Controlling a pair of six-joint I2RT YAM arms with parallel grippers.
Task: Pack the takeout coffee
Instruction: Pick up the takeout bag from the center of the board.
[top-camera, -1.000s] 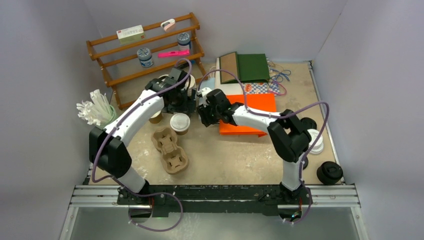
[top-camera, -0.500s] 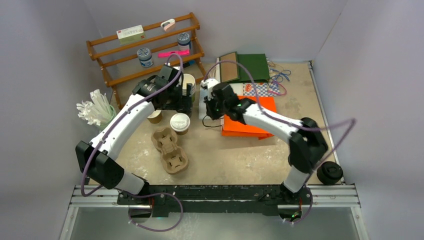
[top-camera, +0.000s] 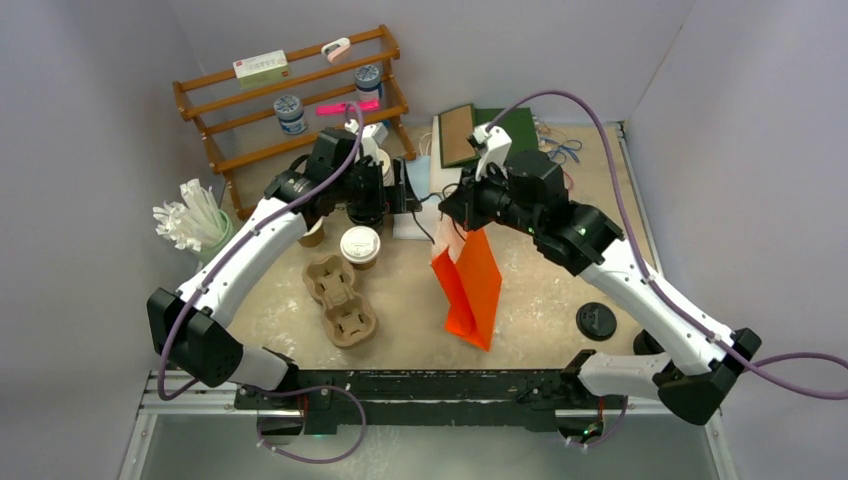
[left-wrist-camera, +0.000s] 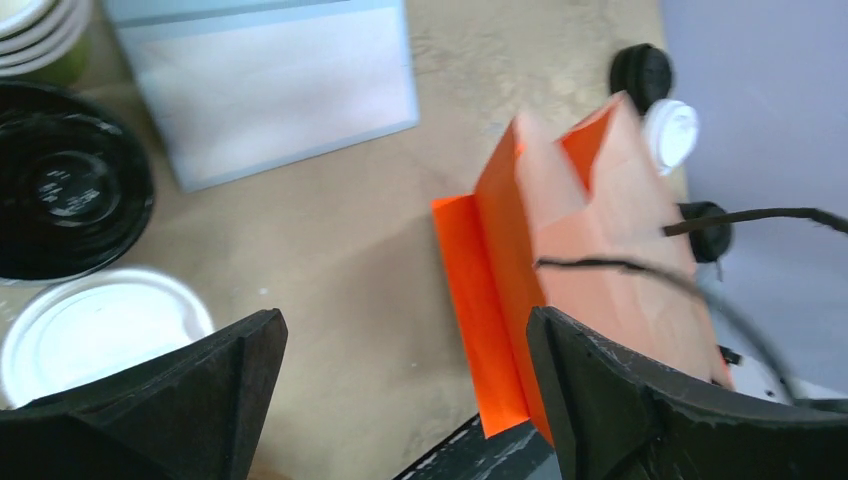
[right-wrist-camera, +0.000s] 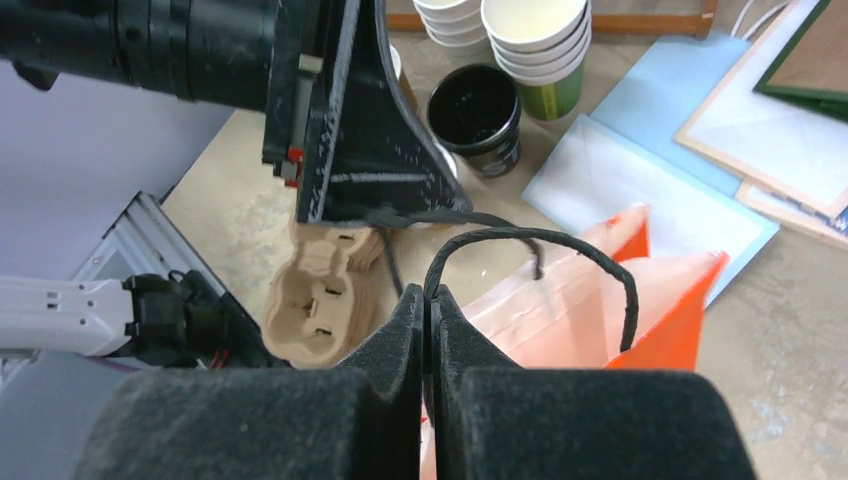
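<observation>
nearest the bases, a pulp cup carrier (top-camera: 340, 297) is shown on the table (top-camera: 540, 290), its wells unfilled, with a black lid (top-camera: 596, 322) well apart to the right. between them an orange paper bag (top-camera: 470, 285) is hung by one black cord handle (right-wrist-camera: 530, 240), which is pinched between the pressed-together fingers of the right gripper (right-wrist-camera: 428, 305). just beyond the carrier, the takeout coffee (top-camera: 360, 245), a kraft cup with its white lid fitted, is stood on the table, outside the bag. the left gripper (left-wrist-camera: 400, 400) is spread wide, with nothing held, and is pointed toward the bag. farther back, stacked white cups (right-wrist-camera: 535, 30), a black cup (right-wrist-camera: 480, 120) and a wooden shelf (top-camera: 290, 100) are seen.

the step in hand is judged to be the raising and opening of the bag; no cup is packed yet. next, the bag's other side would need to be taken by the left gripper, so that the mouth is drawn apart.

the pinch on the cord is resolved only in the right wrist view. the bag's full hang is given only by the top view. whether its lower end touches the table cannot be told.
</observation>
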